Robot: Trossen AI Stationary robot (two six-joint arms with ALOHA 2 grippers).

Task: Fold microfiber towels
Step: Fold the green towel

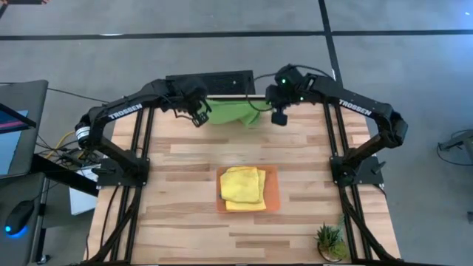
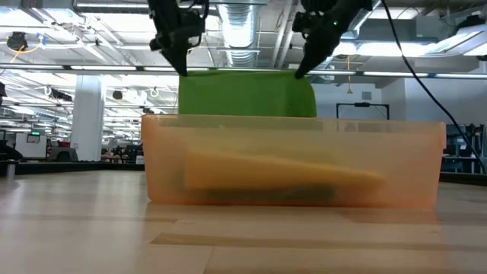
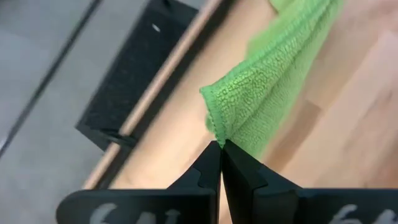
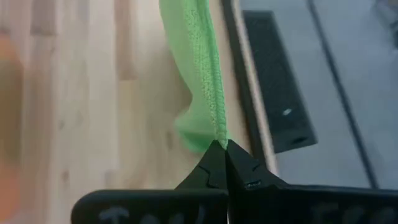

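Two folded bright yellow microfiber towels (image 1: 242,187) rest on the flat orange tray (image 1: 272,193); both arms' jaws clamp corners of a fuzzy lime green towel (image 1: 233,112), hoisted at the worktop's far edge, fold pending.

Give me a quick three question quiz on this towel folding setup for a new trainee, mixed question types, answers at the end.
1. True or false: both grippers are shut on the lime green towel.
2. Where do the folded yellow towels lie?
A. on the orange tray
B. on the bare table
C. beside the small plant
3. Fill in: the green towel hangs near the table's ___ edge, by the black box on the floor.

Key
1. True: the left gripper and right gripper each pinch a corner, jaws closed.
2. A.
3. Far.
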